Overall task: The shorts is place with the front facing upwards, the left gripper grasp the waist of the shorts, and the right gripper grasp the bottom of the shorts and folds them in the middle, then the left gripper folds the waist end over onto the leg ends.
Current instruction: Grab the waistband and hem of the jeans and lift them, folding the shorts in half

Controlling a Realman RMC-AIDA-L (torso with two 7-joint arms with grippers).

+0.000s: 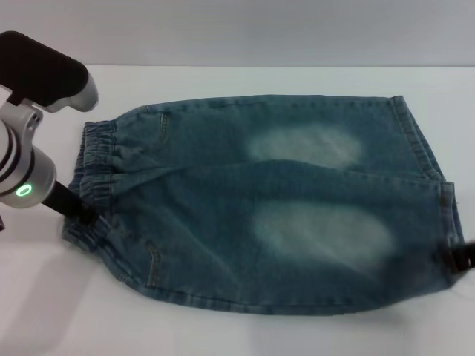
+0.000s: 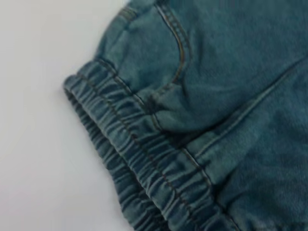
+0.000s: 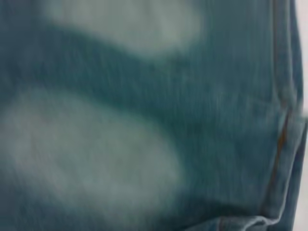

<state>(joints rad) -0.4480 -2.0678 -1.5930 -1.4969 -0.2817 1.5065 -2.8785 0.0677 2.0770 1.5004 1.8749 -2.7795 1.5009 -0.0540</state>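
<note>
The shorts point(image 1: 260, 204) are lying flat on the white bench point(image 1: 245, 334), long axis running across the robot: the waist point(image 1: 93, 174) pointing to its left, the leg ends point(image 1: 434, 185) to its right. The left gripper point(image 1: 74, 208) is sitting right at the near part of the waist, black tip touching the gathered band; can't tell if its fingers are open or clamped. The right gripper point(image 1: 459, 258) is showing only as a dark blur at the near leg hem, touching or just beside it; its fingers can't be read either. Each arm is nearest its own end. Judgement: the fold-in-half is turning on both ends lifting the near edge together and carrying it away from the robot, square to the long axis
</note>
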